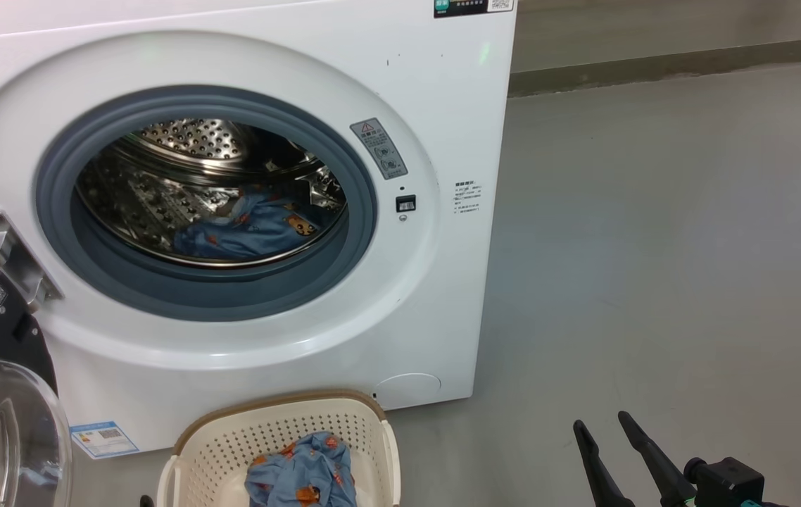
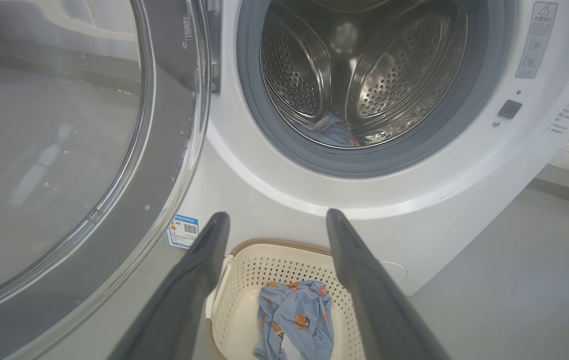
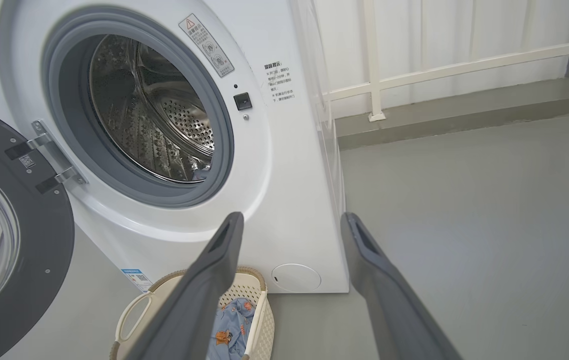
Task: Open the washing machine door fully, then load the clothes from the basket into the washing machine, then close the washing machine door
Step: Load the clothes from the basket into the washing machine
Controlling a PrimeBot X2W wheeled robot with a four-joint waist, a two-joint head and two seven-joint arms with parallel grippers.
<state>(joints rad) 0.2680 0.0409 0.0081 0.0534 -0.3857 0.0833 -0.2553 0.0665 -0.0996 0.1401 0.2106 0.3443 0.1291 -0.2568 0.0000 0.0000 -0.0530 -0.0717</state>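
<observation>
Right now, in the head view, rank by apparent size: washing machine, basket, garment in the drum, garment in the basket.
1. washing machine
2. basket
3. garment in the drum, garment in the basket: alike, unranked; the latter is nearer and cropped.

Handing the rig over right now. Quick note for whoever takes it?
Left end effector: open, empty, aimed at the basket.
Right end effector: open, empty, over the floor to the right of the basket.
Washing machine door: swung wide open to the left.
Clothes: one blue garment lies in the drum; a second garment lies in the basket, in front of the washing machine.
Done: door opened, one garment loaded.
Left: move the second garment into the drum, then close the door.
</observation>
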